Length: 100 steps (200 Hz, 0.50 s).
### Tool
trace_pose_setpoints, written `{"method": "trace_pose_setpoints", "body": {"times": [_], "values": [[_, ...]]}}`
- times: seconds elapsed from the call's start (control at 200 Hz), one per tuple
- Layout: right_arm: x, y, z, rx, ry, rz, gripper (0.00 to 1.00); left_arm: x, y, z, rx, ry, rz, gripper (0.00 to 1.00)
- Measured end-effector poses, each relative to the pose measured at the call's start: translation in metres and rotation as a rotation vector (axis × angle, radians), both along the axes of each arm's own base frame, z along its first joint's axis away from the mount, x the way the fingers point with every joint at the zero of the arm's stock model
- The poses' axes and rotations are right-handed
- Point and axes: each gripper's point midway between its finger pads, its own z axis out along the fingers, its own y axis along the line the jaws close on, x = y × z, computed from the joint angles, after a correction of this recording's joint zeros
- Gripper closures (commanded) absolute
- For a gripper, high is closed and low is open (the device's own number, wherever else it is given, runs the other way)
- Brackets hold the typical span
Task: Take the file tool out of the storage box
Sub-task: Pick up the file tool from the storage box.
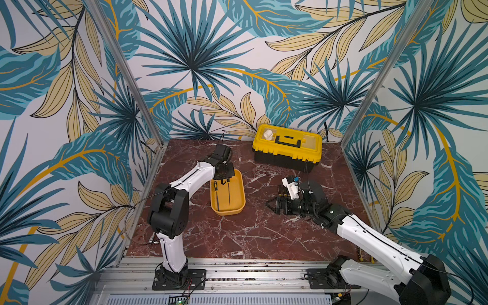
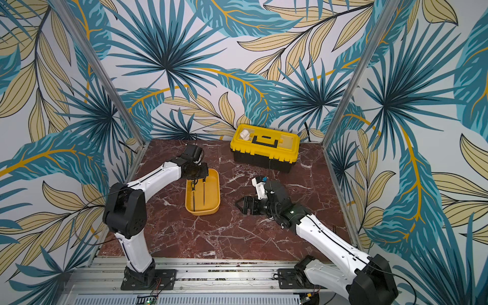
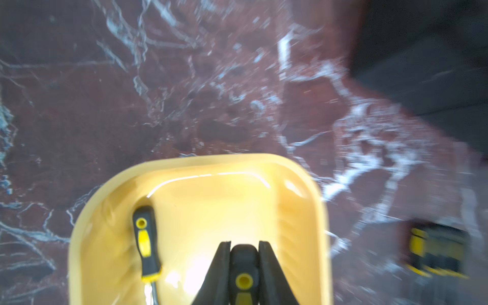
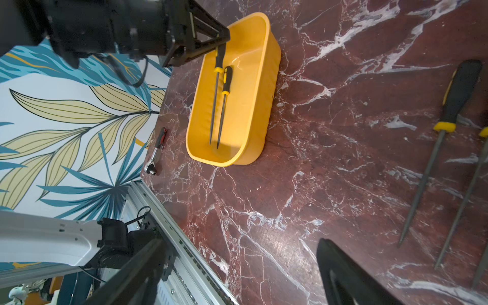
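At the far end of the storage box, left of the middle of the table, pinched by the left gripper at the handle alone: the held file, right-hand one of two lying side by side on the box floor, tips toward the near wall. Not yet out of the box.

Likely trouble from here: pivoting in so short a hold, with the whole long shaft reaching beyond the jaws and free to droop or twist on the way up. Could also snag its tip on the near wall on too flat a pull, dragging or tipping the light box along. Just beside it, the second file; might get nudged or hooked by any sideways swing. Slipping out altogether also possible on a smooth handle; depth of the hold hard to judge from the blurred left wrist view.

Slim and long to look at: black handle with yellow inlay, a yellow-ringed hole at the butt, a yellow collar, then a thin dark shaft tapering to a point. Too small to make out the teeth.

Off to the right, beside more files laid on the table, right gripper spread wide, nothing between its fingers
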Motion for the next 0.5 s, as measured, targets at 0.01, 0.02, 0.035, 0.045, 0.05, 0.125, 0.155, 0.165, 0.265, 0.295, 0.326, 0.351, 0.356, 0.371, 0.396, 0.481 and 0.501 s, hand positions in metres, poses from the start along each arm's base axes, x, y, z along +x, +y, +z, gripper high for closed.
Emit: {"method": "trace_pose_setpoints", "body": {"times": [0.01, 0.02, 0.035, 0.045, 0.05, 0.125, 0.155, 0.165, 0.265, 0.295, 0.326, 0.351, 0.356, 0.371, 0.396, 0.481, 0.501], "values": [[0.000, 0.000, 0.000, 0.001, -0.002, 0.001, 0.14, -0.001, -0.001, 0.004, -0.011, -0.006, 0.000, 0.84], [0.001, 0.001, 0.000, 0.004, 0.000, -0.001, 0.15, -0.001, -0.002, 0.007, -0.020, -0.013, -0.002, 0.84], [0.002, 0.002, 0.000, 0.007, 0.001, -0.003, 0.17, -0.002, -0.004, 0.012, -0.034, -0.020, -0.004, 0.84], [0.002, 0.003, 0.000, 0.008, 0.002, -0.001, 0.18, -0.003, -0.005, 0.016, -0.043, -0.026, -0.005, 0.84], [0.002, 0.003, 0.000, 0.010, 0.003, -0.002, 0.18, -0.004, -0.006, 0.018, -0.049, -0.030, -0.008, 0.84], [0.003, 0.008, -0.005, 0.019, 0.028, -0.004, 0.26, -0.010, -0.014, 0.035, -0.108, -0.057, -0.018, 0.84], [0.003, 0.012, -0.008, 0.020, 0.040, 0.001, 0.28, -0.013, -0.017, 0.040, -0.127, -0.064, -0.022, 0.84], [0.003, 0.012, -0.008, 0.021, 0.042, 0.001, 0.29, -0.014, -0.018, 0.041, -0.132, -0.065, -0.022, 0.84], [0.003, 0.024, -0.014, 0.030, 0.073, 0.021, 0.35, -0.026, -0.035, 0.046, -0.185, -0.062, -0.047, 0.84], [0.003, 0.029, -0.014, 0.035, 0.077, 0.030, 0.37, -0.030, -0.040, 0.047, -0.200, -0.057, -0.058, 0.84], [0.003, 0.033, -0.015, 0.042, 0.081, 0.038, 0.39, -0.034, -0.045, 0.047, -0.215, -0.053, -0.065, 0.84], [0.002, 0.036, -0.014, 0.046, 0.082, 0.047, 0.40, -0.036, -0.048, 0.047, -0.226, -0.050, -0.071, 0.84], [0.002, 0.037, -0.014, 0.047, 0.083, 0.048, 0.40, -0.036, -0.049, 0.047, -0.228, -0.049, -0.072, 0.84], [0.003, 0.039, -0.014, 0.052, 0.083, 0.051, 0.41, -0.038, -0.051, 0.048, -0.236, -0.048, -0.077, 0.84], [0.002, 0.042, -0.013, 0.059, 0.085, 0.057, 0.42, -0.040, -0.055, 0.048, -0.246, -0.046, -0.083, 0.84], [0.003, 0.052, -0.010, 0.075, 0.081, 0.079, 0.43, -0.047, -0.063, 0.049, -0.280, -0.036, -0.099, 0.84], [0.003, 0.054, -0.009, 0.079, 0.080, 0.081, 0.44, -0.048, -0.064, 0.049, -0.286, -0.035, -0.100, 0.84]]}}
